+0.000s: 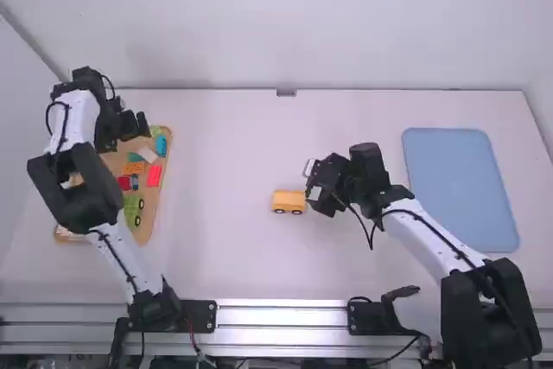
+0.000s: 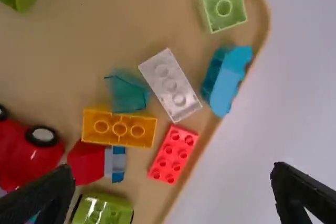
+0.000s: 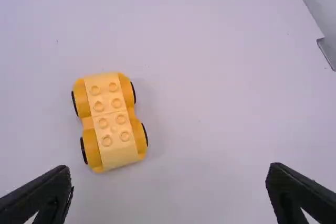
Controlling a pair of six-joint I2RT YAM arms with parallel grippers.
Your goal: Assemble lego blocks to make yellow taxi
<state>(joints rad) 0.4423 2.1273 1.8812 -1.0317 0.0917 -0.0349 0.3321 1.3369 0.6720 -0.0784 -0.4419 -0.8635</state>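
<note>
The left gripper [image 2: 171, 172] is being held over the tray [image 1: 148, 229], left of the yellow wheeled base [image 3: 111, 124] and farther than it from the arm mounts. Its fingers are being kept wide apart, and nothing is being gripped.

In the high view, the yellow-orange brick [image 2: 119, 128] is lying on the mounts' side of that gripper, well to the left of the base and slightly farther out. The left gripper is clearly being placed nearer to it than the right one. Its long axis is running from side to side, roughly in line with the base's own; its hollow underside is being shown, so a turn-over is probably being called for before the studs can be used. The white brick [image 2: 170, 85] and the red brick [image 2: 172, 154] are lying close by and may be getting brushed during a grasp.

The right gripper [image 3: 169, 169] is being held just right of the base, its fingers also spread and empty. The base is standing upright on its wheels, studs up, with its long axis running left to right. Farther right of it, the blue mat [image 1: 460, 186] is being left unused.
</note>
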